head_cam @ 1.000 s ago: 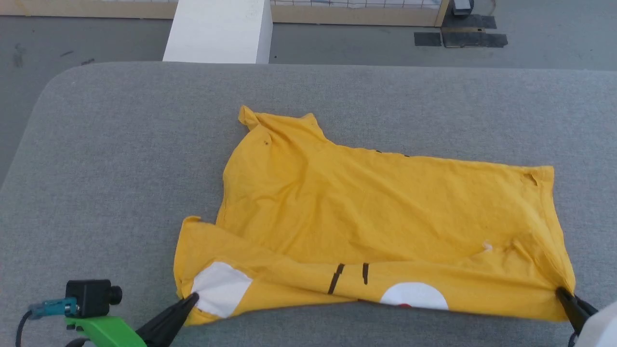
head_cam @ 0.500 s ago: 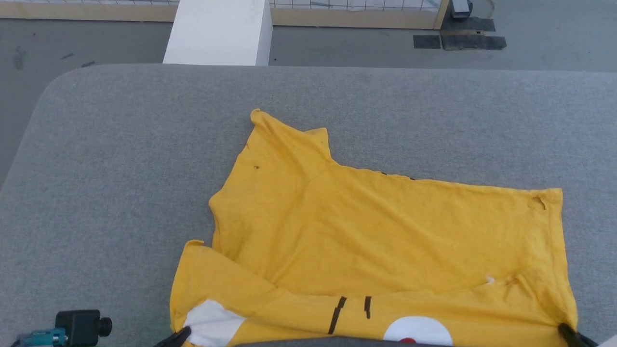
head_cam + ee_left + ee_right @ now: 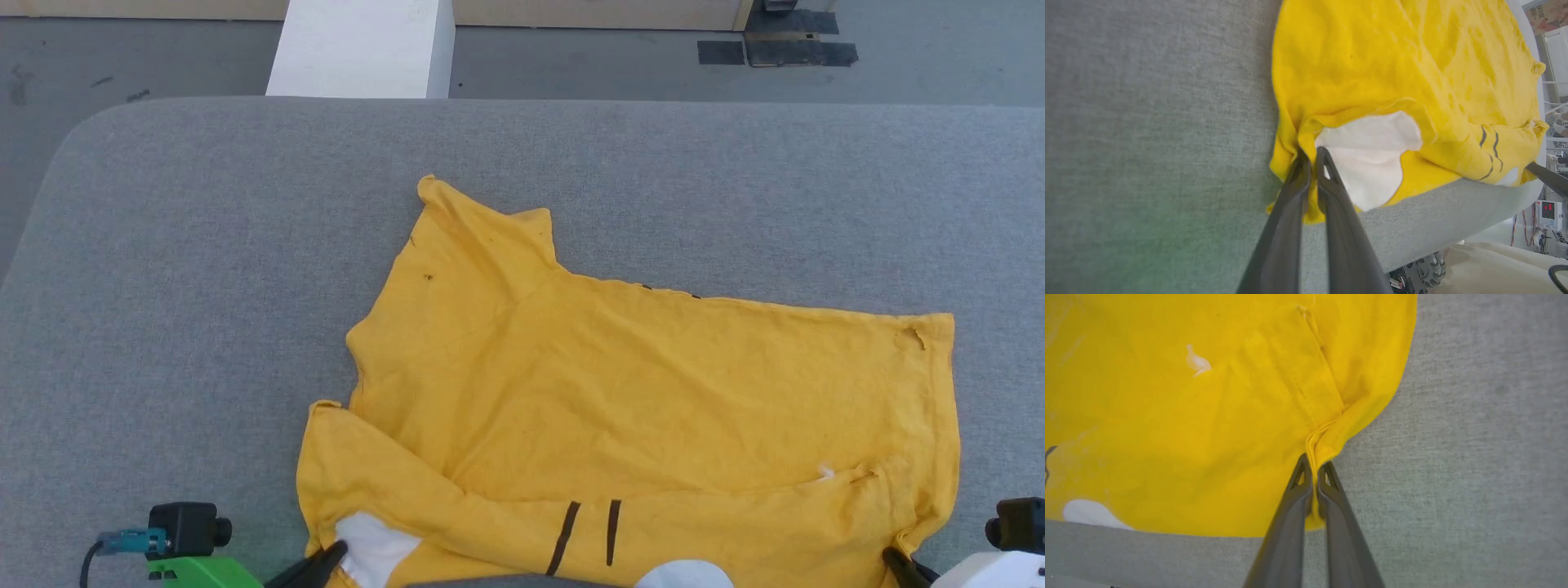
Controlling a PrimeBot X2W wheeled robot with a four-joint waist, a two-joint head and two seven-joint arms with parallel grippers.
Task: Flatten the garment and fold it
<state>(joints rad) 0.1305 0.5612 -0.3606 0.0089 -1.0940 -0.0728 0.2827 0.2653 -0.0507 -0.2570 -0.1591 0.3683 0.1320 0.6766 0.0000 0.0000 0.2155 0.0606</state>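
Grey padded table (image 3: 204, 245); grey floor (image 3: 163, 57); white block (image 3: 359, 49) beyond.

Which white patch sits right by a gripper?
The angular patch at the left corner of the shirt, beside the left gripper; the round patch lies mid-edge.

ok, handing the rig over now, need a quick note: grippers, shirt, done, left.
Left gripper: shut on the garment at its near-left corner, by a white patch.
Right gripper: shut on the garment at its near-right corner.
Garment: spread on the grey padded table, near edge at the table's front edge, near strip turned over, some wrinkles.
Done: mostly flattened.
Left: smooth the turned strip, then fold.
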